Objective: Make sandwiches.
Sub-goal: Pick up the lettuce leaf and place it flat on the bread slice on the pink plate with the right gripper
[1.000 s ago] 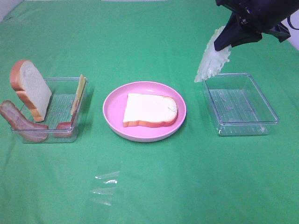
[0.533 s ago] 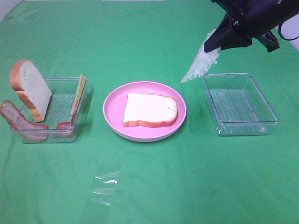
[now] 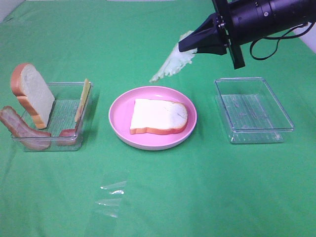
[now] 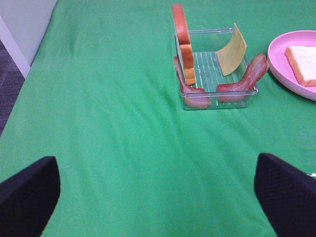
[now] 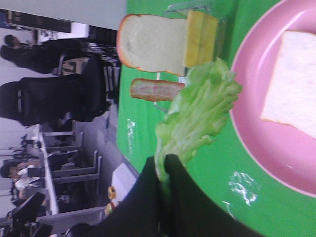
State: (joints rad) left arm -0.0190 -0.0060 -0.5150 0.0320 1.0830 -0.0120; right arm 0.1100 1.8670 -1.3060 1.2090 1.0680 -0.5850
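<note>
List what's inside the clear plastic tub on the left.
The clear plastic tub holds a standing white bread slice with orange-brown crust, a leaning yellow cheese slice and two reddish bacon strips. Anything behind the bread is hidden.

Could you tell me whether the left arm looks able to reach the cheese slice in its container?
Probably yes. The left end effector is open and empty, only green cloth lies between it and the clear container, and the cheese slice leans with its top edge above the rim.
</note>
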